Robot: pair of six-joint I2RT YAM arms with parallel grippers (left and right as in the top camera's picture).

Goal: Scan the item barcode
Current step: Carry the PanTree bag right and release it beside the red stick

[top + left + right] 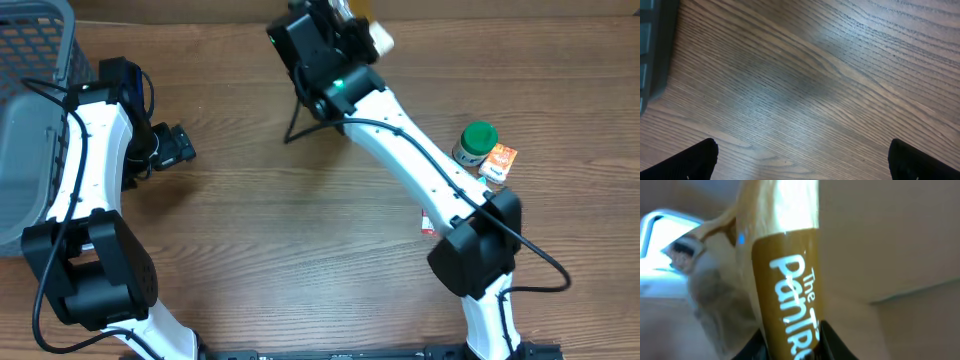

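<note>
Basket (30, 60) marks the far left; just right of it, the left end effector (188, 148) hangs spread apart over the surface (300, 230). Farther right of the basket, the right end effector (795, 349) clamps the brown pack (785, 280); it is best rotated slowly, with a steady grip.

Count: 2 arms, left arm (88, 170) and right arm (410, 150). 1 brown "Pantry" pack (787, 295). 1 green-lidded jar (477, 142). 1 orange box (500, 162). 1 small red-white item (427, 222), kind unclear. 1 grey basket (40, 50). 1 white scanner (293, 120). 1 wooden table (280, 250).
</note>
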